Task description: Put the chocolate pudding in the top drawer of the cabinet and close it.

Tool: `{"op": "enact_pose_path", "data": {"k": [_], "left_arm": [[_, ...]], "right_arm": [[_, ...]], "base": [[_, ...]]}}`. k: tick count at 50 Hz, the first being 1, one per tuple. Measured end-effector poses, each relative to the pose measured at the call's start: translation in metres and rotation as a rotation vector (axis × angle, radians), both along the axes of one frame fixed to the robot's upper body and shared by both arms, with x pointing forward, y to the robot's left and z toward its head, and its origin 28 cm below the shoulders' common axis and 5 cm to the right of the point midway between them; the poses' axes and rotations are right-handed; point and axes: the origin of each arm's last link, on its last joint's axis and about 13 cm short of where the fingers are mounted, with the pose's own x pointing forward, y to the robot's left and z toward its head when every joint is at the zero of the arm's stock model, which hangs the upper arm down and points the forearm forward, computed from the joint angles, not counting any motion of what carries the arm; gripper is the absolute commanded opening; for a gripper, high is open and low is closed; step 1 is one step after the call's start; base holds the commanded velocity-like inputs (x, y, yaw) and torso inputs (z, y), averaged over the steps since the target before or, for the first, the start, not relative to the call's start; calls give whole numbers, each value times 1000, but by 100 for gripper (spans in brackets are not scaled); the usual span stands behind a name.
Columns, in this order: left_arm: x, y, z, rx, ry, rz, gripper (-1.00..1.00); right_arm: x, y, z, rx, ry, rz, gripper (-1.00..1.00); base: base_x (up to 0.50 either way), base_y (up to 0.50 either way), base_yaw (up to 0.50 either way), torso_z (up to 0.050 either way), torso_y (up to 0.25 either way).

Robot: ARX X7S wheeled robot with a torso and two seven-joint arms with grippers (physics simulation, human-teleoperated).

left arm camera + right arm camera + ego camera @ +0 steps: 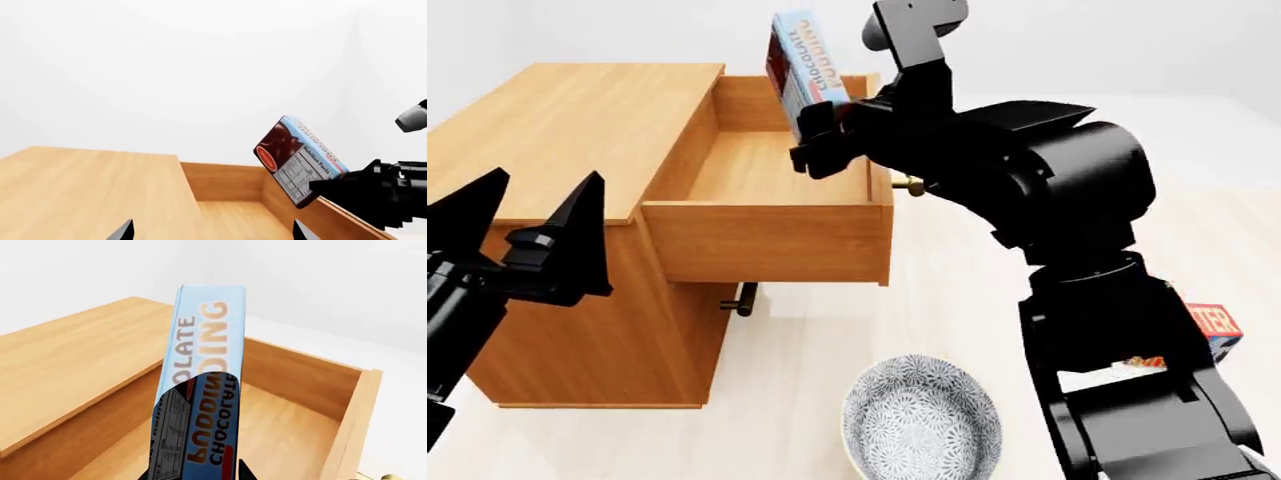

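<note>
- Left end effector (541,215), fingers spread wide and empty, hovers beside the cabinet (561,130), well apart from the pudding.
- Right end effector (821,140) grips the chocolate pudding (798,70), long axis upright, above the open top drawer (767,235), which lies directly below.

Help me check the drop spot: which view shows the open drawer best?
The head view: the whole top drawer shows, pulled out and empty. The left wrist view catches a corner, the right wrist view its floor behind the pudding box.
</note>
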Motion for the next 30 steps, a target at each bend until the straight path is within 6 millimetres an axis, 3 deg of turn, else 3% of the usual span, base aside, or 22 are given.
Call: {"op": "enact_pose_path", "data": {"k": [10, 25, 26, 30], "left_arm": [[2, 0, -3, -2, 3, -4, 100], [-1, 0, -2, -3, 3, -6, 100], [-1, 0, -2, -3, 3, -6, 100], [3, 0, -4, -3, 3, -7, 100]], "right_arm": [[19, 13, 0, 2, 39, 18, -100], [30, 13, -5, -8, 60, -19, -100], [30, 13, -6, -9, 62, -21, 100], [32, 12, -6, -14, 62, -28, 100]], "base": [[0, 0, 0, 0, 0], [0, 0, 0, 0, 1], [0, 0, 0, 0, 0], [0, 0, 0, 0, 0]]}}
